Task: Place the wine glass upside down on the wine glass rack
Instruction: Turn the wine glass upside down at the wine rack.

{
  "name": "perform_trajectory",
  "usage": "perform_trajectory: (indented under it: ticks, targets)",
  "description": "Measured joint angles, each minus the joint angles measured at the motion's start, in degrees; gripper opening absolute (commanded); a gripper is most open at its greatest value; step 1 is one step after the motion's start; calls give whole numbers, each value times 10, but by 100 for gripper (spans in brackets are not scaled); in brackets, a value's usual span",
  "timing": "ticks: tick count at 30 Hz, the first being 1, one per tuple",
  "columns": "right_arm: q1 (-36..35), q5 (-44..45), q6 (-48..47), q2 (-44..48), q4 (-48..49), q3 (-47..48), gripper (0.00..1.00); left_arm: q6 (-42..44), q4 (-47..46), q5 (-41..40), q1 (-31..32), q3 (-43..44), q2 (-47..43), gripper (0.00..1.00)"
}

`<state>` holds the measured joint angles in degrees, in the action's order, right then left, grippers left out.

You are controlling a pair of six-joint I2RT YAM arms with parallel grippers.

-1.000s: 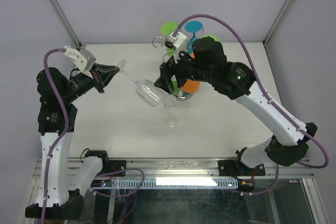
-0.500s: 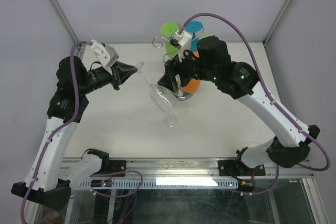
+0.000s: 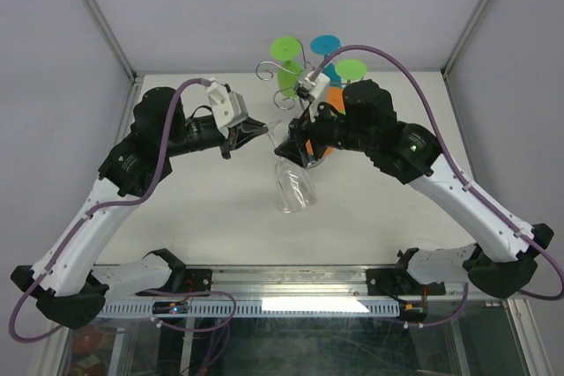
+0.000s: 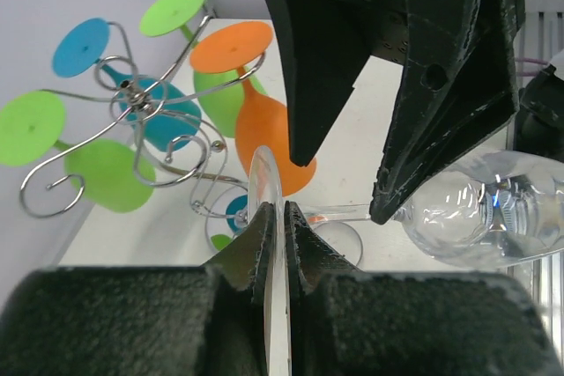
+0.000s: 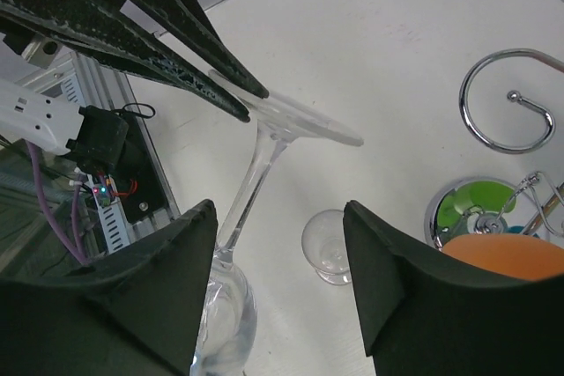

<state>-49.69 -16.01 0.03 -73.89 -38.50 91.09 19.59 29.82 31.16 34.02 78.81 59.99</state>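
A white table [image 3: 194, 209] inside a grey-walled enclosure carries the whole scene. The left gripper [image 4: 280, 217] is clamped edge-on over the foot of the clear wine glass [image 5: 304, 125], so the glass hangs foot up and bowl down, below and beyond those jaws, clear of the table. The right gripper [image 5: 278, 213] has its jaws apart, by the lower part of the stem close to the bowl, and neither finger appears to touch the glass. The wine glass rack [image 4: 132, 87] stands past the left fingertips and off to their left, with the coloured glasses [image 4: 264, 129] already hanging from several of its scroll arms. A second clear glass [image 5: 330, 248] sits on the table beneath the right jaws.

This looks like a hand-over of the inverted glass. To do it well, the right jaws should probably centre on the stem and close gently high up near the foot. The left should let go only once that hold is firm. The bowl should stay plumb and above the glass underneath. A free scroll arm is the one to aim for, away from the orange glass
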Motion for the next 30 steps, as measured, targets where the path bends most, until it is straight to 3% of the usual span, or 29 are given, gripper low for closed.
perform_trajectory:
  ticks: [7,11,16,18,30]
  targets:
    - [0,0,-35,65,49,-59,60,59,43,-23,51,27,30,0]
    - [0,0,-76,133,111,-139,60,89,71,-26,58,44,38,0]
    - [0,-21,-136,207,200,-260,42,116,101,-23,66,62,38,0]
    - [0,-35,-163,215,228,-287,39,128,119,-19,71,73,42,0]
    - [0,-98,-280,220,303,-340,45,161,187,-12,118,85,68,0]
